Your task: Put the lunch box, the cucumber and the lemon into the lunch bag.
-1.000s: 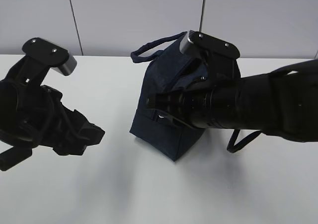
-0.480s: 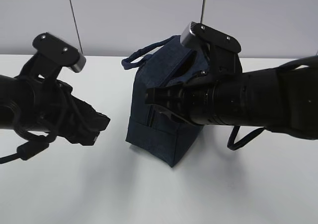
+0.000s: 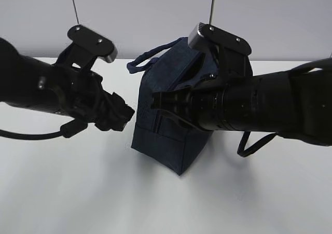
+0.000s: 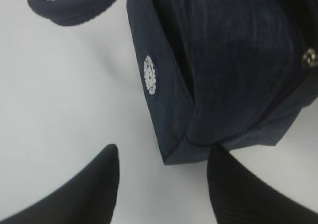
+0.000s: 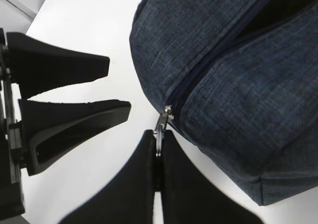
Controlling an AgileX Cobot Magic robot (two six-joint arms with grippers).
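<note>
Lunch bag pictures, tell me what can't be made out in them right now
- Inside of the lunch bag: hidden in every view; its zipper looks open, but the right arm covers its top in the exterior view.
- Lunch box, cucumber and lemon: in no view, so whether they are inside cannot be told.
- Zipper pull: mostly hidden between the right gripper fingers, right wrist view.
- Left gripper: finger bases cut off by the bottom edge, left wrist view.

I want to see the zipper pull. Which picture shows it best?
The right wrist view: the pull sits pinched between the right fingers at the bag's corner. The left wrist view shows only a metal glint; the exterior view hides it.
</note>
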